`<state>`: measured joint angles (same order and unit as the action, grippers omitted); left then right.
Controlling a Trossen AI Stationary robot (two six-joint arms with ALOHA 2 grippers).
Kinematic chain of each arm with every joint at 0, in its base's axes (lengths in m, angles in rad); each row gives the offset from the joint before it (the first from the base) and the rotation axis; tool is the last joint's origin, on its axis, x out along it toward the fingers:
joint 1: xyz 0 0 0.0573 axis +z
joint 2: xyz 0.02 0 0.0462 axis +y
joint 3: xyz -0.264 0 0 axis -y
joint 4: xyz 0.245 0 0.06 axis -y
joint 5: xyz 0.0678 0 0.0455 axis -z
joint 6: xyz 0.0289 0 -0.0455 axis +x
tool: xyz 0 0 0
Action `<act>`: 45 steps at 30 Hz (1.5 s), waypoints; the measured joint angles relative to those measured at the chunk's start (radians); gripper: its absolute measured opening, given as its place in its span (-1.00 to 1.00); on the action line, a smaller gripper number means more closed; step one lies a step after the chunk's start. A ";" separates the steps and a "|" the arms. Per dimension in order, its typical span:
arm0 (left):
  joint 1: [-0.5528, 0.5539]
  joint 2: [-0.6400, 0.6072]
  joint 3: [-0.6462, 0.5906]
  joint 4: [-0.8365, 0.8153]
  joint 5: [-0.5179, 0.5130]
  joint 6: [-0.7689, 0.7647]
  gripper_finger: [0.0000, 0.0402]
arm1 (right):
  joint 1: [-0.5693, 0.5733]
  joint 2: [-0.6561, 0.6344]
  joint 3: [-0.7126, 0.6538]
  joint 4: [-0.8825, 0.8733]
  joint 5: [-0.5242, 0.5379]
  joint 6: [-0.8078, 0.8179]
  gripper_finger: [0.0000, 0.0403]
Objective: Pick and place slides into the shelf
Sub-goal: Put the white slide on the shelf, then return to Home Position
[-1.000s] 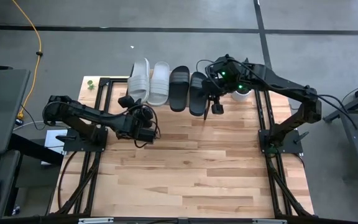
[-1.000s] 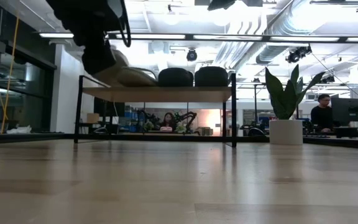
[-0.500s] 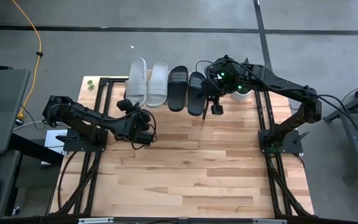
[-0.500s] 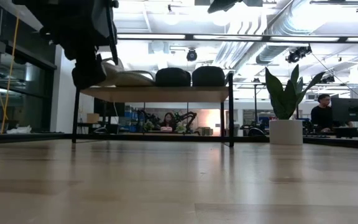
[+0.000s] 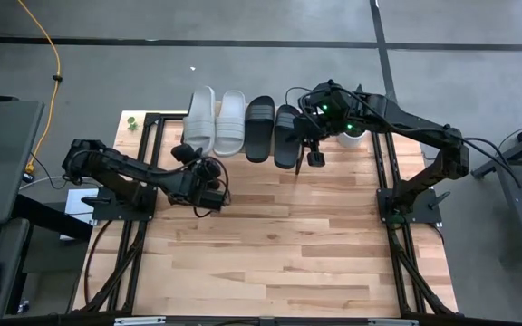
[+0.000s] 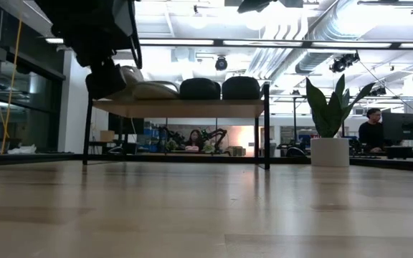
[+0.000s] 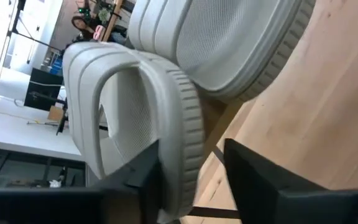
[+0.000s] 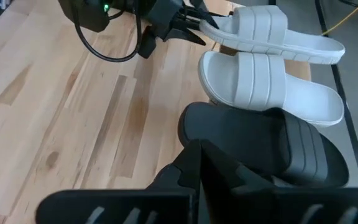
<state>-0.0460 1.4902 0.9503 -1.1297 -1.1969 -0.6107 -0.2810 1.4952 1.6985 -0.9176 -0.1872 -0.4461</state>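
Note:
Four slides lie side by side on the shelf (image 6: 181, 107) at the table's far edge: two light grey (image 5: 198, 116) (image 5: 232, 122) and two black (image 5: 261, 127) (image 5: 287, 136), soles down. My left gripper (image 5: 187, 149) is open at the near, strap end of the leftmost grey slide (image 7: 185, 56), with the sole's rim between its fingers. My right gripper (image 5: 309, 156) hangs shut beside the near end of the rightmost black slide. In the right wrist view its fingers (image 8: 188, 168) sit in front of a black slide (image 8: 260, 140). My left gripper comes level from the table's left side. One finger (image 7: 145, 177) lies against the ridged sole rim (image 7: 182, 143) at the grey slide's strap end; the other finger (image 7: 253, 171) stands apart from it. The slide rests on the shelf. My right gripper: I cannot tell whether it touches the black slide.
A white pot with a green plant (image 6: 330, 136) stands right of the shelf, close behind my right arm (image 5: 406, 122). The shelf's thin dark legs (image 6: 266, 125) stand on the wooden tabletop (image 5: 279, 244), which stretches bare toward the near edge. People sit in the room beyond.
My left gripper has sunk a little. The leftmost grey slide, slanted a second ago, has swung its far end leftward and now lies straighter beside its pair. The shelf has shifted slightly to the left in the low view.

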 joint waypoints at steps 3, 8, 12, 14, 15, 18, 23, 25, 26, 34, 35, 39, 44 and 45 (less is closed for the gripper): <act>0.000 0.000 0.019 0.000 -0.005 0.015 -0.06 | 0.000 0.000 0.000 0.000 -0.022 0.000 -1.00; 0.000 0.000 0.057 -0.018 -0.011 0.038 0.21 | 0.000 0.000 0.000 -0.001 -0.039 0.000 -1.00; 0.000 0.000 0.098 -0.059 -0.014 0.040 0.34 | 0.000 0.000 0.000 -0.007 -0.041 0.000 -1.00; 0.000 0.000 0.124 -0.079 -0.019 0.041 0.37 | 0.000 0.000 0.000 -0.006 -0.041 -0.003 -1.00; 0.000 0.000 0.135 -0.086 -0.023 0.042 0.38 | 0.000 0.000 0.000 -0.005 -0.041 -0.004 -1.00; 0.000 0.000 0.174 -0.099 -0.024 0.042 0.38 | 0.000 0.000 0.000 0.008 -0.041 -0.007 -1.00; -0.035 0.000 0.234 -0.101 -0.037 0.066 0.32 | 0.000 -0.001 0.000 0.024 -0.041 -0.007 -1.00; -0.068 0.000 0.256 -0.099 -0.070 0.073 0.29 | 0.000 -0.001 0.000 0.037 -0.041 -0.003 -1.00; -0.086 0.000 0.264 -0.100 -0.090 0.073 0.26 | 0.000 -0.001 0.000 0.042 -0.041 0.000 -1.00; -0.223 -0.063 0.309 -0.101 -0.136 0.028 -0.13 | 0.000 -0.001 -0.001 0.112 -0.073 0.045 -1.00; -0.242 -0.077 0.311 -0.102 -0.139 0.027 -0.20 | 0.000 -0.001 -0.001 0.125 -0.080 0.053 -1.00; -0.310 -0.146 0.313 -0.102 -0.158 0.027 -0.54 | 0.000 -0.004 -0.001 0.173 -0.121 0.080 -1.00; -0.392 -0.252 0.312 -0.097 -0.159 0.027 -0.95 | 0.001 -0.035 -0.002 0.214 -0.133 0.126 -1.00; -0.409 -0.269 0.312 -0.092 -0.159 0.026 -0.96 | 0.004 -0.043 -0.002 0.226 -0.141 0.133 -1.00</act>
<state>-0.4547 1.2213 1.2621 -1.2213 -1.3555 -0.5842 -0.2769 1.4520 1.6970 -0.6912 -0.3278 -0.3133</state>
